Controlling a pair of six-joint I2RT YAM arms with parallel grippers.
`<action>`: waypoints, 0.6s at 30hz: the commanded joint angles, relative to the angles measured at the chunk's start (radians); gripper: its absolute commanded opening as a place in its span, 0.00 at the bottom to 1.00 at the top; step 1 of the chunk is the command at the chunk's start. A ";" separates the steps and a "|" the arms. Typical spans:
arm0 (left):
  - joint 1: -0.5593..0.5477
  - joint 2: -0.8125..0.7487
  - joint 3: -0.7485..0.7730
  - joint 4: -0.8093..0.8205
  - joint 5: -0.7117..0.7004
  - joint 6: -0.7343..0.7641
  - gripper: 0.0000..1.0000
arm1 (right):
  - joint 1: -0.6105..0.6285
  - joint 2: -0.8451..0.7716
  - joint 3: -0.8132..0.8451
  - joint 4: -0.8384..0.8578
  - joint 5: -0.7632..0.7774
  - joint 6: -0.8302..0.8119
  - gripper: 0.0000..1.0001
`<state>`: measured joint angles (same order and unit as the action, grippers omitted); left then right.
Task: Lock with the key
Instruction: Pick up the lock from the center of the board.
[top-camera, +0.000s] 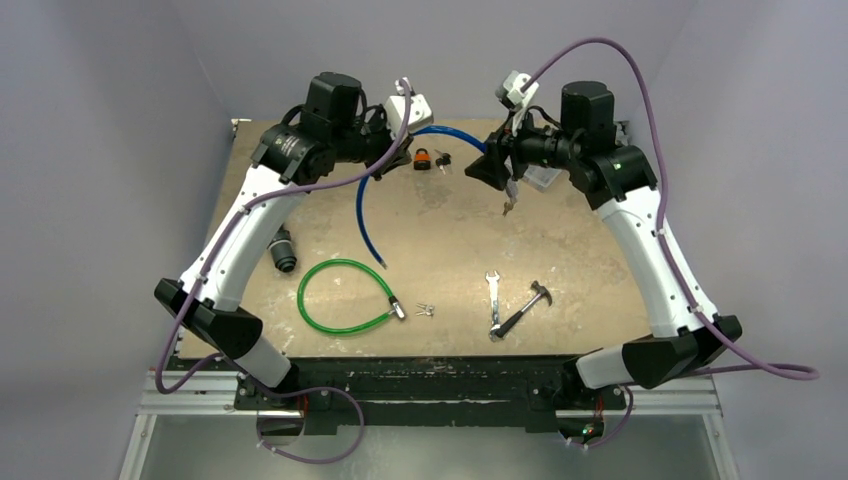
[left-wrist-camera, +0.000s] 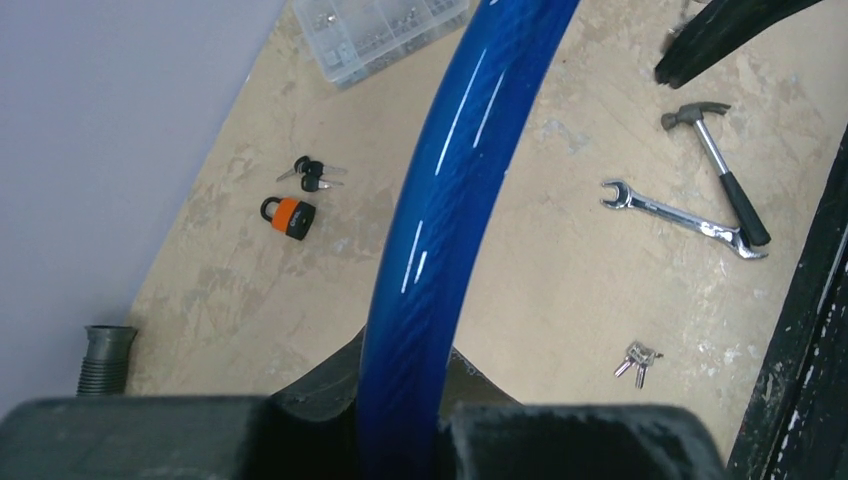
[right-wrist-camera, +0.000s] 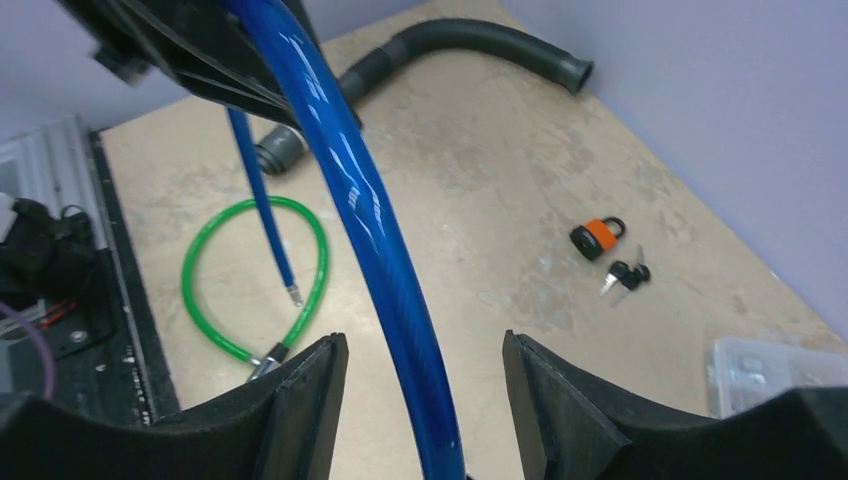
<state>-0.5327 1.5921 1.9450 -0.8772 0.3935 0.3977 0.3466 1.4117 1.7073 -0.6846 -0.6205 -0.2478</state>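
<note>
The left pincer (left-wrist-camera: 398, 438) squeezes the thick blue shiny lock cable (left-wrist-camera: 445, 190). The right pincer (right-wrist-camera: 422, 395) is open wide, the cable running between its fingers without touching them.

Two cable locks (top-camera: 345, 262) (top-camera: 364, 215), two key bunches (top-camera: 426, 309) (top-camera: 443, 159), one padlock (top-camera: 424, 160), wrench (top-camera: 494, 300), hammer (top-camera: 525, 310), hose (top-camera: 283, 250), box (left-wrist-camera: 380, 30).

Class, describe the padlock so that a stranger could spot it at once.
Start at the tan table and look to the middle of its far edge. The padlock lies there beside black-headed keys. Its orange band sets it apart from everything nearby.
</note>
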 joint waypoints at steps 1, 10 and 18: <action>-0.003 -0.001 0.050 -0.005 0.053 0.098 0.00 | -0.001 -0.020 0.050 -0.062 -0.121 -0.018 0.64; -0.004 0.019 0.057 -0.003 0.051 0.105 0.00 | -0.002 0.003 0.050 -0.147 -0.113 -0.078 0.39; 0.045 0.022 -0.006 0.090 0.077 -0.034 0.22 | -0.002 -0.016 0.032 -0.044 -0.107 0.035 0.00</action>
<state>-0.5297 1.6272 1.9484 -0.9127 0.4168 0.4793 0.3458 1.4166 1.7241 -0.8162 -0.7071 -0.2916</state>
